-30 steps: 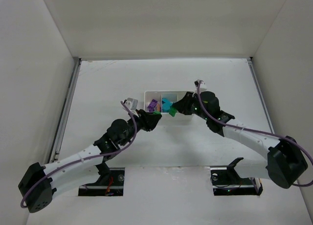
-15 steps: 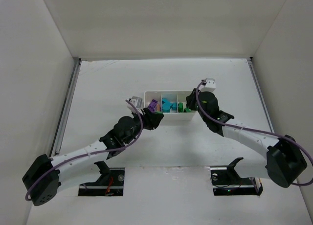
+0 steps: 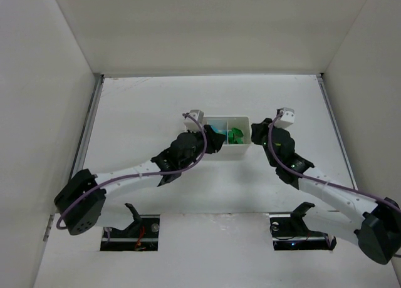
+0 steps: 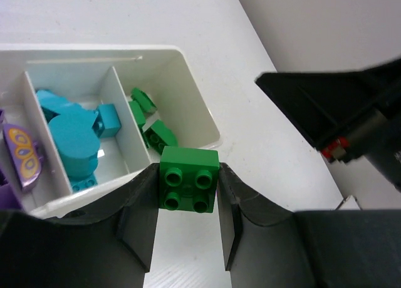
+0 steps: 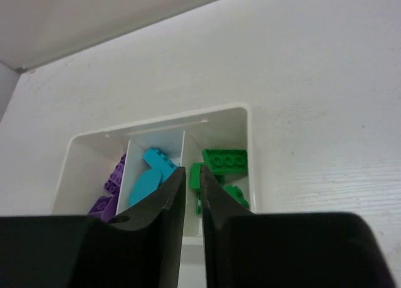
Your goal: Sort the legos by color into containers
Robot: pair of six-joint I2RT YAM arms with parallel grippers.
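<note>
Left arm (image 3: 125, 177) reaches toward two o'clock, left gripper (image 4: 188, 175) pinching a green brick (image 4: 188, 191); right arm (image 3: 332, 194) toward ten, right gripper (image 5: 190, 177) closed.

Green two-by-two brick (image 4: 188, 188) is pinched in my left gripper (image 4: 187, 203), studs showing, right by the white tray's (image 4: 202, 116) near corner. Inside the tray, purple bricks (image 5: 111, 178), cyan bricks (image 4: 72, 141) and green bricks (image 4: 160, 134) each sit in their own compartment.
</note>
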